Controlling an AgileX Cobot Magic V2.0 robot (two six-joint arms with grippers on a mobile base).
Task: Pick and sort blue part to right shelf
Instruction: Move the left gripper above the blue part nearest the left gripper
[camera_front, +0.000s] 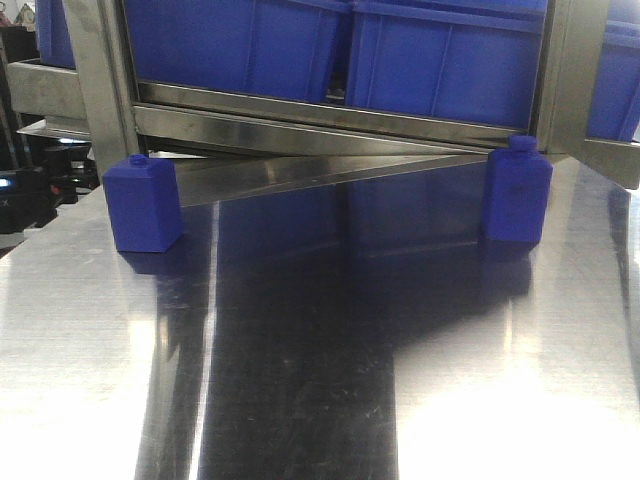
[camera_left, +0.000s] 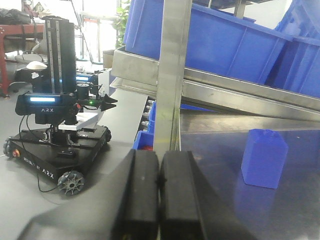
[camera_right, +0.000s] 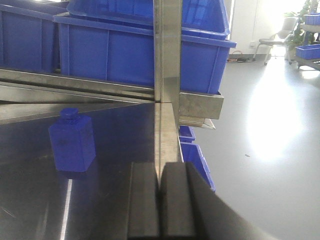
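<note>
Finding the left pincer (camera_left: 159, 157) and right pincer (camera_right: 160, 167) both closed on nothing, we note the right-hand blue part (camera_right: 72, 142) upright on the desk (camera_right: 30, 200), just left of the right shelf's post (camera_right: 167, 75), ahead-left of the nearer right pincer.

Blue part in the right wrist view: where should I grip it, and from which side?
Probably the square body of the blue part, across two flat opposite faces, below the small cap. It stands upright with the shelf rail behind it, so approach over the open tabletop. The right gripper is shut; open it first.
</note>
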